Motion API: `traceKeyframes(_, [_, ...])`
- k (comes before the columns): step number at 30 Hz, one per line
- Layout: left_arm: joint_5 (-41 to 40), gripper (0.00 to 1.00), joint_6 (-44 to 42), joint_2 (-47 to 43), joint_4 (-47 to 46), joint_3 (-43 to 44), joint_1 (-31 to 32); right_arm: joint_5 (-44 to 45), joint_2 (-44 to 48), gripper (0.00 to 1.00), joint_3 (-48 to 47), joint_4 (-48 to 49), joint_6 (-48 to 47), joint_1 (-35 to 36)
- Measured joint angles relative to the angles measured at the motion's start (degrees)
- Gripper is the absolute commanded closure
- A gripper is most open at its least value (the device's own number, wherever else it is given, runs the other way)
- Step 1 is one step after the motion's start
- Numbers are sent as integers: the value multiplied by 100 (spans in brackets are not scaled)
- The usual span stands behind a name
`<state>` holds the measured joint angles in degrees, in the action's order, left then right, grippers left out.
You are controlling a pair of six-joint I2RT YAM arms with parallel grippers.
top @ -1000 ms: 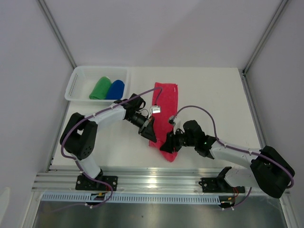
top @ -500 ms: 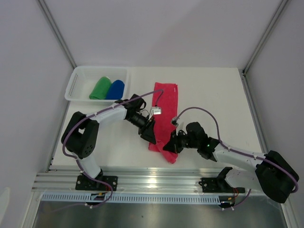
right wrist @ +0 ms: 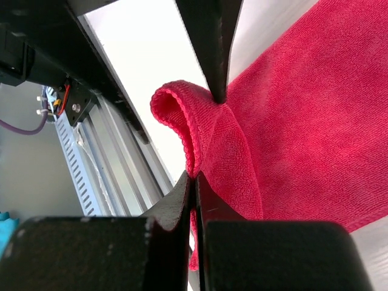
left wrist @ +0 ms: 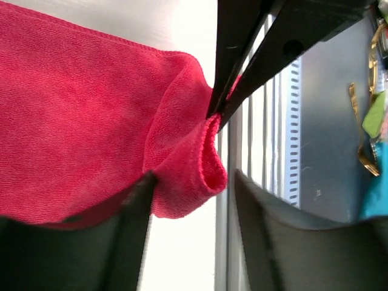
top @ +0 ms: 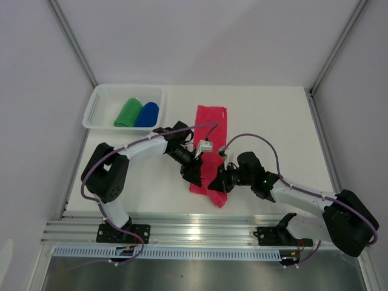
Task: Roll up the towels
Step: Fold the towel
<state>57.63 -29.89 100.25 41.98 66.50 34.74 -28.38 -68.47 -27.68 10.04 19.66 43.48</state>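
The pink-red towel lies lengthwise mid-table, its near end curled up into a loose fold. My right gripper is shut on that fold's edge. My left gripper stands open around the same curled end; its left finger touches the cloth and its right finger is apart from it. The green towel and blue towel sit rolled side by side in the basket.
A white mesh basket stands at the back left of the table. An aluminium rail runs along the near edge just below the towel's end. Both arms crowd together over the towel's near end.
My left gripper has opened and let go of the towel's near end. My right gripper has shut on that end. Both wrists shifted slightly.
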Motion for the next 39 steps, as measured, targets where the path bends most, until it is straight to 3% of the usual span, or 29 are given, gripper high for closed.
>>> traceKeyframes(1, [-81, 66, -2, 0, -2, 20, 33, -13, -2, 100, -7, -9, -20, -13])
traceKeyframes(3, [-238, 89, 39, 0, -55, 59, 74, -50, -2, 100, -24, -33, -48, -17])
traceKeyframes(5, [-330, 99, 42, 11, -79, 105, 79, -61, -2, 95, -35, -72, -79, -17])
traceKeyframes(10, [-341, 99, 48, 44, -46, 133, 87, -57, 24, 71, -42, -299, -127, -22])
traceKeyframes(14, [-299, 99, 162, 44, -4, 133, 55, -46, 92, 69, -26, -516, -98, 26])
traceKeyframes(24, [-284, 99, 317, 44, -7, 98, 0, 238, 487, 72, 398, -651, 306, 168])
traceKeyframes(27, [-284, 99, 343, 44, -4, 98, 0, 345, 560, 80, 452, -669, 389, 168])
traceKeyframes(28, [-282, 99, 348, 44, -4, 98, -2, 365, 560, 90, 455, -673, 411, 168])
traceKeyframes(30, [-284, 99, 358, 44, -4, 98, -4, 402, 557, 99, 455, -688, 450, 170])
traceKeyframes(39, [-284, 94, 664, 44, 70, -138, -31, 634, 614, 100, -118, -1945, 177, -96])
